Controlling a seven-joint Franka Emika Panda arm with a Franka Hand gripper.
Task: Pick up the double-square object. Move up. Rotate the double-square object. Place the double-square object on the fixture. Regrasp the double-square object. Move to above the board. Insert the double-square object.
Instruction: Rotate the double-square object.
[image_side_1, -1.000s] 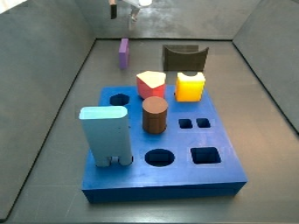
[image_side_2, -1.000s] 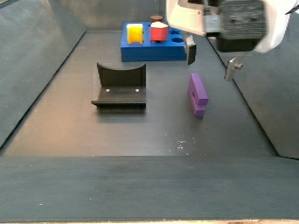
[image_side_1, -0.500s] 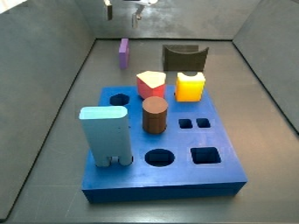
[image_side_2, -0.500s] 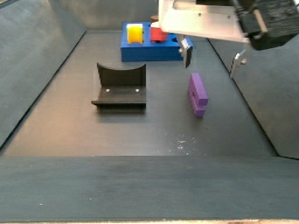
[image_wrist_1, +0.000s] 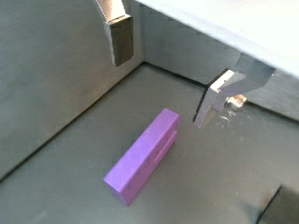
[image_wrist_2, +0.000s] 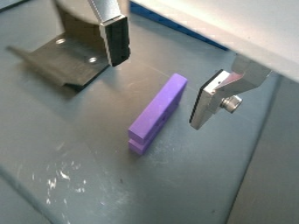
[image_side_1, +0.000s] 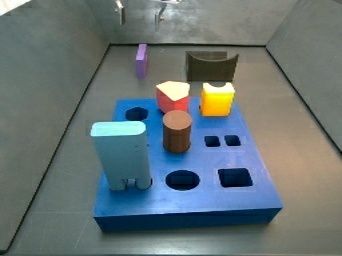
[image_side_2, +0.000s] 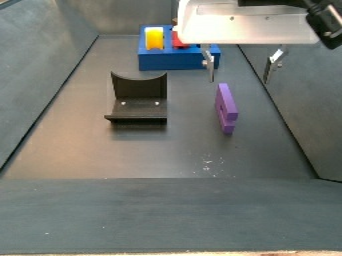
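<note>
Small purple plastic double-square object (image_wrist_1: 145, 157) (image_wrist_2: 158, 113) (image_side_2: 226, 107) stands on edge on the dark grey floor, under the end effector (image_wrist_1: 167, 65) (image_wrist_2: 160, 74) (image_side_2: 242, 62), w/ nothing gripped: fingers spread wide, 1 silver plate (image_wrist_1: 121, 38) each side. Grey walls enclose the bin. 1 dark L-shaped fixture (image_side_2: 135, 97) (image_side_1: 210, 66) just beside. 1 thick blue board (image_side_1: 187, 168) carries 4 pegs: yellow cube (image_side_1: 218, 98), red block (image_side_1: 173, 95), brown cylinder (image_side_1: 177, 132), light-blue block (image_side_1: 119, 153).

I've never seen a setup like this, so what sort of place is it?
Probably a robot test bench in a lab: a grey walled tray holds a blue board of shaped holes with pegs, a dark fixture, and a gripper with open jaws above a purple double-square object.
</note>
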